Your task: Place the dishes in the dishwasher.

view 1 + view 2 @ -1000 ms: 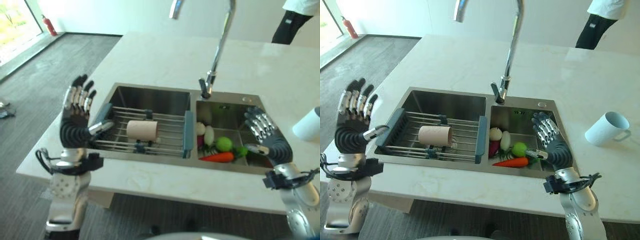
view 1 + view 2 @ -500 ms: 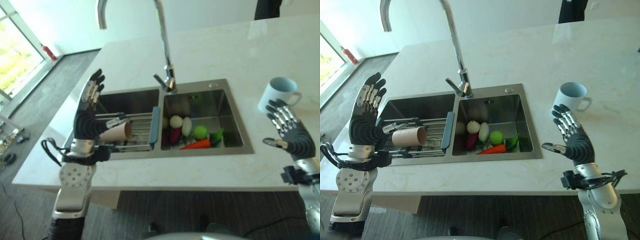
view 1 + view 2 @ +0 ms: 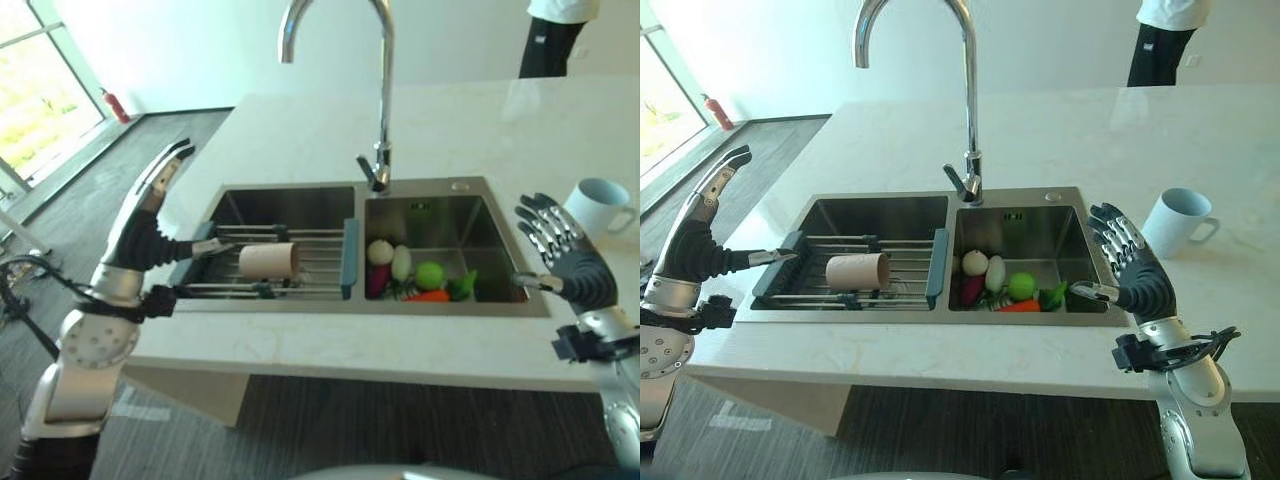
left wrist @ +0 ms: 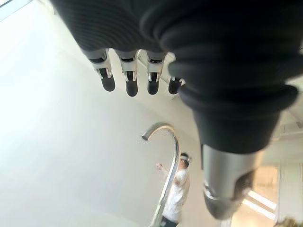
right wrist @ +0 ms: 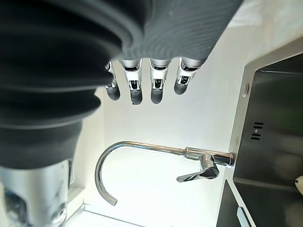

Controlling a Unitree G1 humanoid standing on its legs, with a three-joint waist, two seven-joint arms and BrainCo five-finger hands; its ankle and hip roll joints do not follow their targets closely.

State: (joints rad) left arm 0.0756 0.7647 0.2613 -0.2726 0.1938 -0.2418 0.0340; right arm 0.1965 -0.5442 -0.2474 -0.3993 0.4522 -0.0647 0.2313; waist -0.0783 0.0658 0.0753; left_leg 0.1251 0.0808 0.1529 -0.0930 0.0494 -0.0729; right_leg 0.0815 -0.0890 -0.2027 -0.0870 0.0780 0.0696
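Note:
A beige cup (image 3: 268,260) lies on its side on the wire rack (image 3: 312,278) across the left sink basin. A white mug (image 3: 597,206) stands on the counter at the right. My left hand (image 3: 140,228) is raised open at the left end of the sink, fingers straight, holding nothing. My right hand (image 3: 562,260) is raised open at the sink's right edge, just short of the mug, also holding nothing. In the wrist views the left hand's fingers (image 4: 131,75) and the right hand's fingers (image 5: 158,80) are straight.
The right basin (image 3: 470,215) holds a carrot (image 3: 432,296), a green fruit (image 3: 429,274) and other vegetables. A tall curved faucet (image 3: 383,100) rises behind the sink. A person (image 3: 555,35) stands beyond the counter's far right. A fire extinguisher (image 3: 117,105) stands by the window.
The camera has swung, shifting the whole scene. My left hand has tipped forward with its fingers pointing away. Both hands stay open and hold nothing.

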